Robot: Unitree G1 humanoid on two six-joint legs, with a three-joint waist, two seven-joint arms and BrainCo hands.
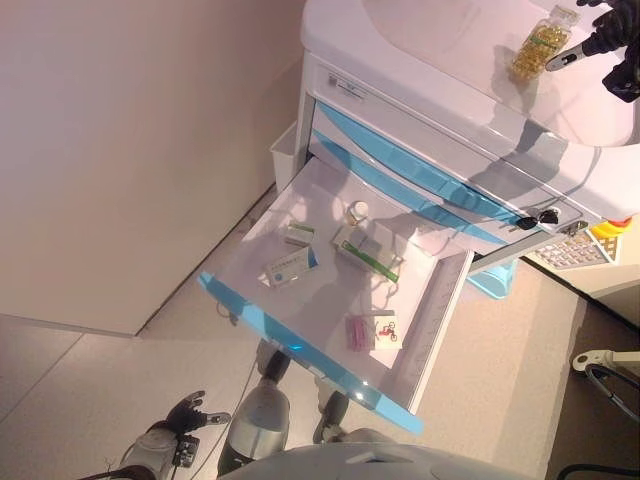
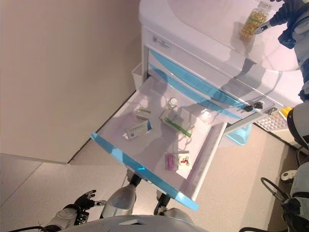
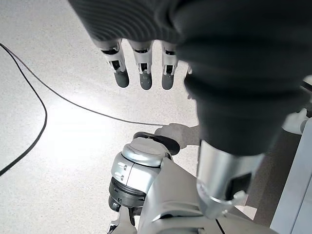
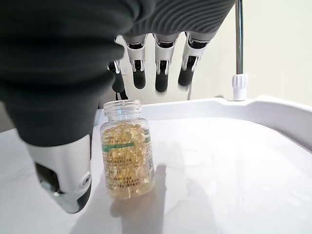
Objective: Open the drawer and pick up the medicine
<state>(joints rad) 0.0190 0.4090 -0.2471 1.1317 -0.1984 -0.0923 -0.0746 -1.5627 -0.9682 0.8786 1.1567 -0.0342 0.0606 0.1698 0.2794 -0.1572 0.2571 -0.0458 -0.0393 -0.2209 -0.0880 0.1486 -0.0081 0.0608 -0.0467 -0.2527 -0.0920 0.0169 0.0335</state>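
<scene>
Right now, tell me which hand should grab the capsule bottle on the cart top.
Right. The right hand hangs open beside the capsule bottle on the cart top; the left hand is low beside the open drawer.

This looks like a clinic or hospital room, or a mock-up of one: a white medical cart with blue-fronted drawers stands on a speckled floor against a plain pale wall. Its lowest drawer is pulled fully out and holds small medicine boxes, a little white-capped vial and a pink packet. On the cart's white rimmed counter stands a clear bottle of yellow capsules, a small white bin hangs on the cart's side, and keys hang from a lock on its front.
</scene>
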